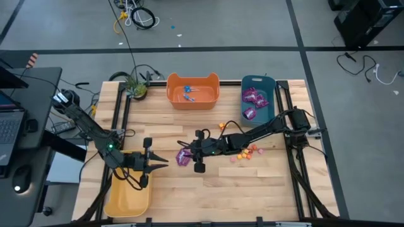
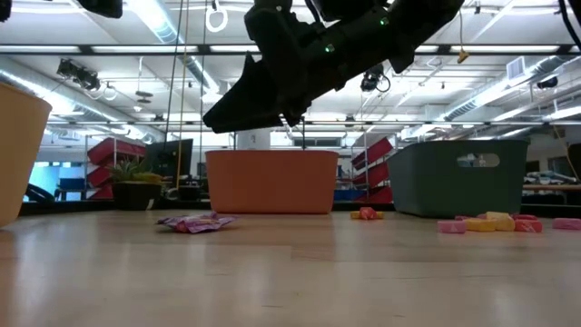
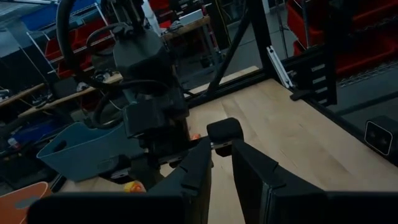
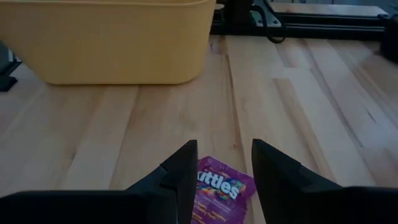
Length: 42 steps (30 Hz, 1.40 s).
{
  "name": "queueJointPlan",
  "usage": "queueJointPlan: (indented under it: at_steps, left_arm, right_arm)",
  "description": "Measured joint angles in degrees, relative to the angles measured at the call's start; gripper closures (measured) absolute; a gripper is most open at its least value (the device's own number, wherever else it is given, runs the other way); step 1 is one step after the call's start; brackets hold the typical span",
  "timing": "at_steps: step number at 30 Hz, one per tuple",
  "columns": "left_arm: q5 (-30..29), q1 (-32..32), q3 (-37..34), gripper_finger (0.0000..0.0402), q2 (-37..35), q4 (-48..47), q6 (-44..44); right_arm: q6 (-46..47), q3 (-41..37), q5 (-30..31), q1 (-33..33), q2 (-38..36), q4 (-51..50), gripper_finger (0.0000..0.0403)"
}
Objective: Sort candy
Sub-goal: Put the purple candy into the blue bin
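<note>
Purple packet [image 4: 219, 188] below right end effector [image 4: 224, 163]

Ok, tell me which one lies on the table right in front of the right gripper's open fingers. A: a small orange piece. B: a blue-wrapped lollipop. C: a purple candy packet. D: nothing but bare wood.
C: in the right wrist view the purple candy packet lies flat on the wood between the fingers of the open right gripper, and the high view shows that gripper hovering at the same packet.
</note>
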Motion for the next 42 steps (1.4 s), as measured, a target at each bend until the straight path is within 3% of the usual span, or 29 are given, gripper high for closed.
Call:
queueJointPlan:
  at_steps: [17,37,42]
  left_arm:
    - [0.0,0.0,0.0,0.0335,0.0,0.1,-1.3]
    - [-0.2,0.0,0.0,0.0335,0.0,0.3,-1.9]
    - [-0.2,0.0,0.0,0.0335,0.0,0.3,-2.3]
  right_arm:
    - [0.3,0.0,0.8,0.0,10.1,7.2,0.0265]
    - [2.5,0.1,1.6,0.0,11.9,3.3,0.0266]
    - [3.4,0.2,1.2,-0.5,11.8,1.6,0.0286]
